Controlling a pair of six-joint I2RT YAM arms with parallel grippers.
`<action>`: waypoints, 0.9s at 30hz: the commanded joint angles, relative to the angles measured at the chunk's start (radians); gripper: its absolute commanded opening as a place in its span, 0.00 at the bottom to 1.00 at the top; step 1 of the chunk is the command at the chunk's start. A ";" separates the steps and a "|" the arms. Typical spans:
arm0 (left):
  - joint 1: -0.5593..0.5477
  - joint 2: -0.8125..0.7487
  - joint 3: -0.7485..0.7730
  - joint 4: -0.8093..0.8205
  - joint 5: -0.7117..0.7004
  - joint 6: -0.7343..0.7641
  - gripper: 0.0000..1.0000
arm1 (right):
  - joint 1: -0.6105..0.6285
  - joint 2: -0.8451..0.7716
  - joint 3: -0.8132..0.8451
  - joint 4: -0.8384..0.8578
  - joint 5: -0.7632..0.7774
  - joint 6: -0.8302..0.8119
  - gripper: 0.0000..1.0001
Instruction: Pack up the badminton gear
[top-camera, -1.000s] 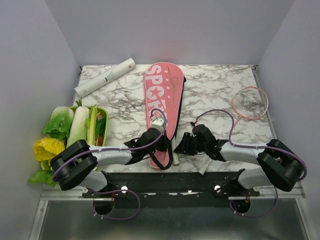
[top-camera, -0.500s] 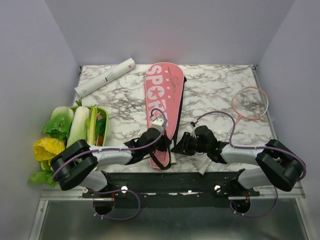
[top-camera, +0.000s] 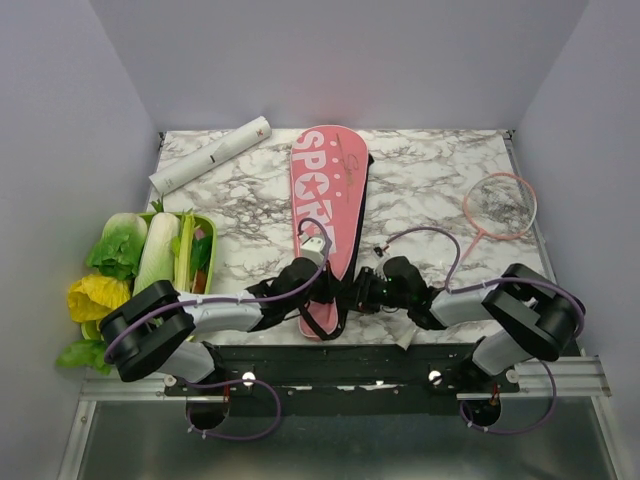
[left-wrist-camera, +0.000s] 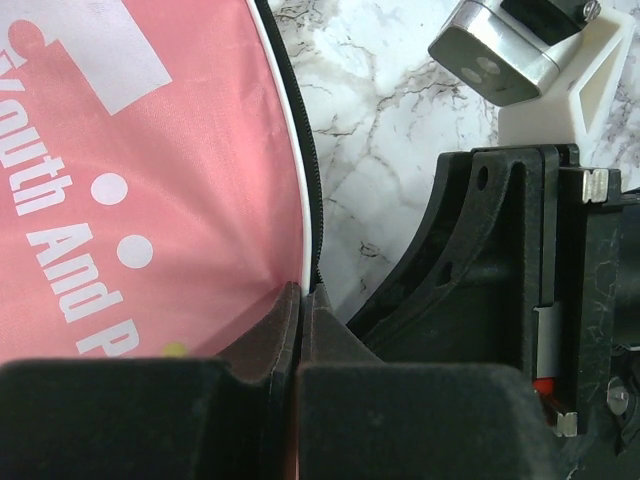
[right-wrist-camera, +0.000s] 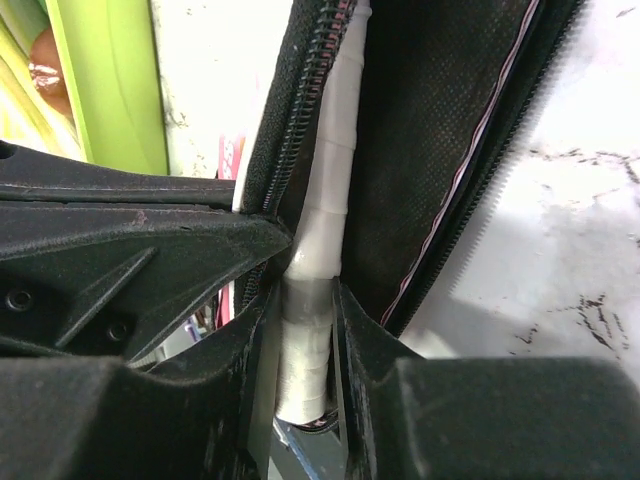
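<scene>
Right gripper (right-wrist-camera: 305, 330) — slid left to the pink cover (top-camera: 330, 185) at the near edge of the tabletop (top-camera: 430, 180) — pinched a pale handle (right-wrist-camera: 328, 180); left gripper (left-wrist-camera: 302, 305) clamped its rim; insertion apparently underway.

Grey-black arms (top-camera: 215, 312) — purple cables (top-camera: 425, 229); black jaws.

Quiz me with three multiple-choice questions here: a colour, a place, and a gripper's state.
1. The racket cover is: A blue, B pink, C green.
2. The white tube lies: A on the cover, B at the table's far left, C at its near right.
3. The left gripper is: A wide open, B shut on the tube, C shut on the cover's edge.
Answers: B, pink fabric, white lettering; B, it rests by the far left corner; C, its fingers pinch the cover's rim.
</scene>
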 joint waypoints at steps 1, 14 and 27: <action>-0.007 -0.041 -0.037 0.075 0.032 -0.028 0.00 | 0.028 0.019 -0.015 0.276 -0.040 0.039 0.34; 0.018 -0.104 -0.079 0.047 0.014 0.009 0.00 | 0.029 0.235 0.083 0.654 -0.316 0.151 0.45; 0.032 -0.188 -0.062 -0.032 -0.032 0.050 0.00 | 0.028 0.035 0.136 0.033 -0.241 -0.086 0.49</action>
